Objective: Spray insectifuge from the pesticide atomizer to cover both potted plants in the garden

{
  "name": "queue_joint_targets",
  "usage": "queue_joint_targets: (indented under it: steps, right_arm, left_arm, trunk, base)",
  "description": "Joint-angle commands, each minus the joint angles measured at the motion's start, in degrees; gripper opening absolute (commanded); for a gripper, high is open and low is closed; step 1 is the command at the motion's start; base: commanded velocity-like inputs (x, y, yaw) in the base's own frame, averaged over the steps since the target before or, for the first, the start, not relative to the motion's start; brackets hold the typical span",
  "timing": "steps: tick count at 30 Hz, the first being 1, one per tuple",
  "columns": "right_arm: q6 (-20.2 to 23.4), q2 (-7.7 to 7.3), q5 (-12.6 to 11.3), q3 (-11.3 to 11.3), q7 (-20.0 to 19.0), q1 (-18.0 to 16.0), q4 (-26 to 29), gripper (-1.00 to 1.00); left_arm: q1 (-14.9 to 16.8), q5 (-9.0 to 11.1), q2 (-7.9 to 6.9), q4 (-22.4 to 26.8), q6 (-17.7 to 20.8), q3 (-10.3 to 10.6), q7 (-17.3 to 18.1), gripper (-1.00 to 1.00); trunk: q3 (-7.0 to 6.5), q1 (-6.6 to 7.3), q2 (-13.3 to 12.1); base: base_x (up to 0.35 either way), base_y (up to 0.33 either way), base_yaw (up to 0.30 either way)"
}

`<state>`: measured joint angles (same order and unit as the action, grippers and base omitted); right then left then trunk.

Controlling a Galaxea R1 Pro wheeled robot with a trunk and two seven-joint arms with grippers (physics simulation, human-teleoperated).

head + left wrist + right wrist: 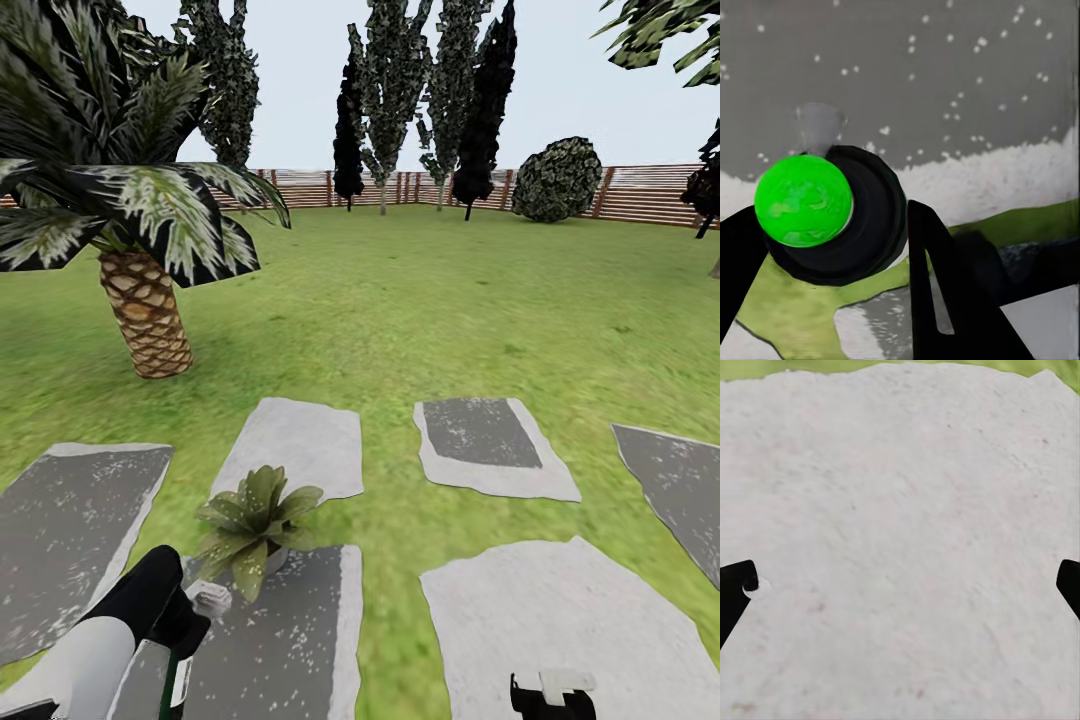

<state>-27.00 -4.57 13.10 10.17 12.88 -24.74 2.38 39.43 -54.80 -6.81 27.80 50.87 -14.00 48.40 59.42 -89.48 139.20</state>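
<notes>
Head view puts the left tool at the near left, closed around the pesticide atomizer, whose whitish spray head sticks up just near of the potted plant. The bottle's long axis runs roughly upright, dark-green body dropping below the grip. In the left wrist view the atomizer sits between the black fingers, green dot showing. That plant stands on the far edge of a grey stepping stone, just beyond and slightly right of the nozzle, so the left arm is the nearer one; judging by that, the spray should go forward. The right tool hangs low at the near right, spread wide and empty over a pale stone. Further off are lawn, a palm and the fence.
</notes>
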Motion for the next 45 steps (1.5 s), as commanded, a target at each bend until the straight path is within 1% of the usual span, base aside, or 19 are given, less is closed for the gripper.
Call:
queue_joint_targets:
  steps: [1,2,4,5,6,8,9,10,12,14,15,16,19,20,23,27,29,36,45]
  right_arm:
    - [-0.16,0.00,0.61,0.43,0.22,-0.04,-0.06,1.00]
    - [-0.16,0.00,0.61,0.45,0.22,-0.03,-0.03,1.00]
    - [-0.16,-0.02,0.61,0.46,0.22,-0.03,-0.01,1.00]
    - [-0.16,-0.05,0.61,0.46,0.22,-0.01,-0.01,1.00]
    - [-0.16,-0.07,0.61,0.47,0.22,-0.03,-0.01,1.00]
    - [-0.16,-0.08,0.61,0.47,0.23,-0.02,-0.02,1.00]
    - [-0.16,-0.12,0.61,0.47,0.23,-0.03,-0.01,1.00]
    - [-0.16,-0.14,0.62,0.47,0.19,-0.04,-0.01,1.00]
    - [-0.16,-0.31,0.68,0.44,0.14,-0.01,-0.04,1.00]
    - [-0.16,-0.40,0.69,0.44,0.13,-0.04,-0.02,1.00]
    - [-0.16,-0.42,0.69,0.40,0.13,-0.02,-0.05,1.00]
    - [-0.16,-0.43,0.69,0.39,0.13,-0.02,-0.04,1.00]
    - [-0.16,-0.44,0.69,0.38,0.13,-0.02,-0.02,1.00]
    - [-0.16,-0.44,0.69,0.38,0.13,-0.01,-0.01,1.00]
    - [-0.16,-0.44,0.70,0.42,0.17,-0.04,0.00,1.00]
    - [-0.16,-0.36,0.62,0.46,0.24,-0.03,0.07,1.00]
    - [-0.16,-0.29,0.61,0.47,0.28,-0.04,0.08,1.00]
    - [-0.16,-0.26,0.61,0.39,0.27,-0.02,0.03,1.00]
    - [-0.16,-0.20,0.64,0.38,0.22,-0.03,0.00,1.00]
  left_arm:
    - [0.24,-0.79,0.13,0.14,0.12,-0.27,1.30,-1.00]
    - [0.52,-0.94,0.22,0.22,0.16,-0.12,3.25,-1.00]
    - [1.26,-1.21,0.04,0.40,0.31,1.12,8.51,-1.00]
    - [2.68,-1.72,-0.22,0.43,0.48,2.80,11.97,-1.00]
    - [4.36,-2.48,-0.45,0.42,0.64,4.98,15.14,-1.00]
    - [6.98,-3.81,-0.65,0.41,0.81,8.03,19.35,-1.00]
    - [8.56,-4.50,-0.65,0.41,0.88,8.93,21.13,-1.00]
    - [10.21,-4.99,-0.65,0.41,0.93,9.39,22.19,-1.00]
    - [13.19,-5.49,-0.66,0.41,1.71,9.78,23.09,-1.00]
    - [15.07,-5.76,-0.63,0.41,3.37,9.95,23.52,-1.00]
    - [16.34,-6.31,-0.65,0.20,4.14,10.01,23.66,-1.00]
    - [16.95,-7.01,-0.67,0.02,4.40,10.02,23.71,-1.00]
    - [17.48,-8.99,-0.73,-0.22,4.62,10.04,24.00,-1.00]
    - [17.53,-9.36,-0.75,-0.24,4.64,10.04,24.38,-1.00]
    - [17.60,-11.13,-0.82,-0.07,4.67,10.08,27.47,-1.00]
    - [17.61,-15.67,-0.83,0.35,4.68,10.05,30.80,-1.00]
    - [17.60,-16.78,-0.90,0.39,4.68,9.99,31.37,-1.00]
    - [17.48,-17.26,-0.74,0.41,4.76,9.87,31.59,-1.00]
    - [17.44,-17.22,-0.51,0.41,4.85,9.72,31.67,-1.00]
  trunk:
    - [0.05,0.01,0.02]
    - [0.05,0.01,0.02]
    - [0.05,0.01,0.02]
    - [0.05,0.01,0.02]
    - [0.05,0.01,0.02]
    - [0.05,0.01,0.02]
    - [0.05,0.01,0.02]
    - [0.05,0.01,0.02]
    - [0.05,0.01,0.02]
    - [0.05,0.01,0.02]
    - [0.05,0.01,0.02]
    - [0.05,0.01,0.02]
    - [0.05,0.01,0.02]
    - [0.05,0.01,0.02]
    - [0.05,0.01,0.02]
    - [0.05,0.01,0.02]
    - [0.05,0.01,0.02]
    - [0.05,0.01,0.02]
    - [0.05,0.01,0.02]
  base:
    - [0.000,0.000,0.002]
    - [0.000,0.000,0.000]
    - [0.000,0.000,0.000]
    - [0.000,0.000,0.000]
    - [0.000,0.000,0.000]
    - [0.000,0.000,0.000]
    - [0.000,0.000,0.000]
    - [0.000,0.000,0.000]
    - [0.000,0.000,0.000]
    - [0.000,0.000,0.000]
    - [0.000,0.000,0.000]
    - [0.000,0.000,0.000]
    - [0.000,0.000,0.000]
    - [0.000,0.000,0.000]
    - [0.000,0.000,0.000]
    - [0.000,0.000,0.063]
    - [0.000,0.000,0.237]
    - [0.000,-0.170,0.267]
    - [-0.107,-0.257,0.030]
